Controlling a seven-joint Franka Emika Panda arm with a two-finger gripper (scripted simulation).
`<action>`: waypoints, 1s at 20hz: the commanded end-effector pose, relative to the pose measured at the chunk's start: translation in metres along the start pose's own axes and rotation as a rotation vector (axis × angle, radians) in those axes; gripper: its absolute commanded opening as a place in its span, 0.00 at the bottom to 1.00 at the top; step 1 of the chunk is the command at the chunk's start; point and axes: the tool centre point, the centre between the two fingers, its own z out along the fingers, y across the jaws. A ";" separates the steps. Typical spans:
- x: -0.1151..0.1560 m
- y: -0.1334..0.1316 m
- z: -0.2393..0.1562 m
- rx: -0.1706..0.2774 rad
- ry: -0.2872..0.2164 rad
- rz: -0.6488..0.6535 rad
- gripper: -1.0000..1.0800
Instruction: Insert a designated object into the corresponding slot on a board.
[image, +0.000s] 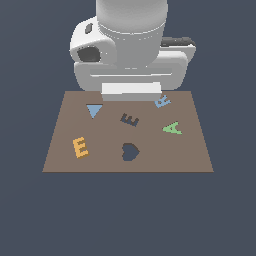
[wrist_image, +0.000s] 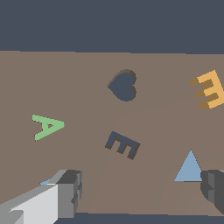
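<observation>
overall, the white arm (image: 131, 45) fills the upper middle of the exterior view, hanging above the far edge of the brown board (image: 60, 117), which lies flat on a plain dark blue-grey ground. the board is by far the largest flat item and carries two dark cutouts: a heart-shaped cutout (image: 130, 152) near the front edge, and the e-shaped slot (image: 130, 119) just behind it, tilted, close to the board's centre. in the wrist view the gripper (wrist_image: 144, 188) has its jaws spread wide, one finger (wrist_image: 70, 192) at one side of the frame and the other at the opposite edge, with bare board between them; it holds nothing. a light blue triangle (image: 94, 110) lies on the board toward the exterior view's left, behind the orange e, and in the wrist view it sits just beside one fingertip. the orange e (image: 80, 147) rests flat on the board near the front corner on the exterior view's left, well apart from the slot and not touching any other piece. the green a (image: 172, 128) lies toward the exterior view's right, slightly tilted. the light blue r (image: 162, 101) sits behind the green a near the far edge, just below the arm's body; it is not clearly seen in the wrist view.
</observation>
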 end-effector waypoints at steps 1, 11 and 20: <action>0.000 0.000 0.000 0.000 0.000 0.000 0.96; 0.005 0.016 0.011 -0.001 0.001 -0.040 0.96; 0.021 0.059 0.041 -0.003 0.004 -0.146 0.96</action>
